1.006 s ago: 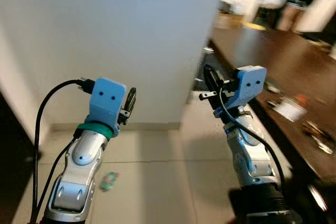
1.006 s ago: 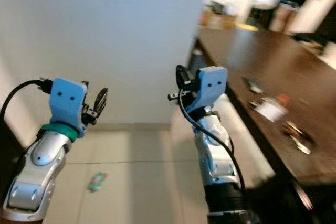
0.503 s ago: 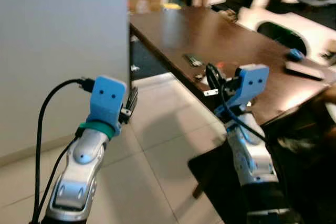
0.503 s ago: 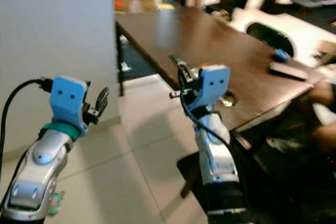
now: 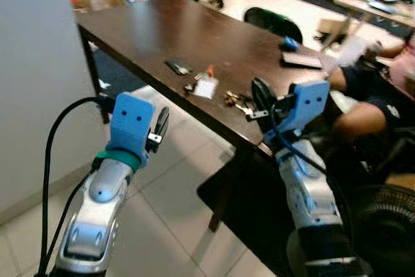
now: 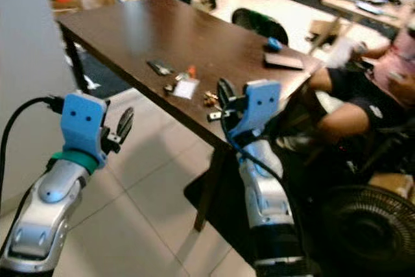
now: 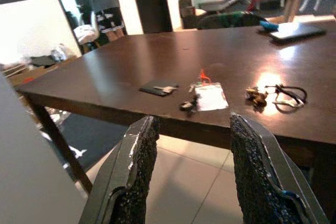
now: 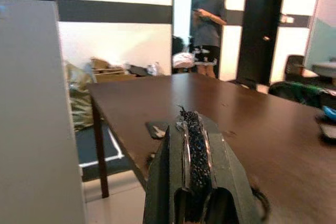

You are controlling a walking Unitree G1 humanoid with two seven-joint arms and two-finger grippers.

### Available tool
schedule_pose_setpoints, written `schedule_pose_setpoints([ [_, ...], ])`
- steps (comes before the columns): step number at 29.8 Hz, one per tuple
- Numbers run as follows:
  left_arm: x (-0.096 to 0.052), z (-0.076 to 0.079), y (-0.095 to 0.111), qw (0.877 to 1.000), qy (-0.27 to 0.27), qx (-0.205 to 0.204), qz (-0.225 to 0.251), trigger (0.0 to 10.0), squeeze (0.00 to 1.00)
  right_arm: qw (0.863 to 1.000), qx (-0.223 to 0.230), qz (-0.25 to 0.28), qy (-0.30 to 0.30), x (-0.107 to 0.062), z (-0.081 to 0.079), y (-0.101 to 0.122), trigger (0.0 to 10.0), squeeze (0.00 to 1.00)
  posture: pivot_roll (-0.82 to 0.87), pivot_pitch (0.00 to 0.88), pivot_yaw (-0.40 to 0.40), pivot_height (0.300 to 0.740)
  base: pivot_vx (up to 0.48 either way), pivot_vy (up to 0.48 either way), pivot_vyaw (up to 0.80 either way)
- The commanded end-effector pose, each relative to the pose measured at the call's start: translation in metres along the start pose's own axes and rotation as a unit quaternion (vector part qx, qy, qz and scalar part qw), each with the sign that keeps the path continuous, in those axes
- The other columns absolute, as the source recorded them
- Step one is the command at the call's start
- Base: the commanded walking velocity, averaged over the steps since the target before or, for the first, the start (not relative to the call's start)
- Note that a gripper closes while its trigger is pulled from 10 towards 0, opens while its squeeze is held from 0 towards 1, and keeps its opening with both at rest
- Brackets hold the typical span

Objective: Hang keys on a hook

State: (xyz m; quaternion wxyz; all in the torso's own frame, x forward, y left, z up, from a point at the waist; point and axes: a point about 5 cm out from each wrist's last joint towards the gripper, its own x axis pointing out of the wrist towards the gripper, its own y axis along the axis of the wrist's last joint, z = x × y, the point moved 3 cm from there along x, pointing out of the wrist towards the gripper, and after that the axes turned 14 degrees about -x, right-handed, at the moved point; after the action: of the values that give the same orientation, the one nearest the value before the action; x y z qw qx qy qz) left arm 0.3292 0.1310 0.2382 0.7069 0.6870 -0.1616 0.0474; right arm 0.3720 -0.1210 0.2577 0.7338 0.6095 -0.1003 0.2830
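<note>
Left tool [image 7: 191, 177]: fingers [image 7: 137, 171] spread apart with nothing between them, raised in front of the robot over the tiled floor [image 5: 175, 186], short of the tabletop edge.
Right tool [image 8: 191, 166]: fingers pressed together, gripping nothing, raised at the near edge of the tabletop [image 5: 162, 30].
Keys [image 7: 256, 95]: lying on the dark tabletop ahead of the left tool, toward its right finger's side; in the head views they sit just beyond the right tool, close to the tabletop's near edge.
Black loop [image 7: 286, 94]: lying beside the keys, appearing joined to them.
White tag [image 7: 210, 97]: flat on the tabletop, straight ahead between the left tool's fingers, with a small orange piece at its far end.
Dark flat item [image 7: 157, 88]: on the tabletop beyond the left tool's left finger.
Person [image 8: 207, 11]: standing far past the tabletop, ahead of the right tool.
Seated person [image 5: 369, 105]: at the tabletop's right end, to the right of the right tool.
Black fan [image 6: 363, 225]: on the floor, right of the right arm.
</note>
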Motion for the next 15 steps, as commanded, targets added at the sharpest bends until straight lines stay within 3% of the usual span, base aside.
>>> schedule_pose_setpoints([
  [1,-0.0009,0.0021,-0.0011,1.0,-0.002,-0.001,0.0,10.0,0.0,1.0,-0.001,-0.005,-0.005,-0.0019,0.0036,-0.0023,10.0,0.0,0.08,0.048,0.022,0.74,0.0,0.0,-0.8],
  [7,-0.0004,0.0013,-0.0001,1.0,-0.001,0.006,0.005,10.0,0.0,1.0,-0.004,-0.003,-0.005,-0.0015,0.0034,-0.0021,10.0,0.0,0.08,0.044,0.023,0.74,0.0,0.0,-0.8],
  [15,-0.0002,0.0006,-0.0007,1.0,-0.001,0.013,0.005,10.0,0.0,1.0,-0.015,0.002,0.002,-0.0018,0.0003,-0.001,10.0,0.0,0.08,0.044,0.023,0.74,0.407,0.0,0.0],
])
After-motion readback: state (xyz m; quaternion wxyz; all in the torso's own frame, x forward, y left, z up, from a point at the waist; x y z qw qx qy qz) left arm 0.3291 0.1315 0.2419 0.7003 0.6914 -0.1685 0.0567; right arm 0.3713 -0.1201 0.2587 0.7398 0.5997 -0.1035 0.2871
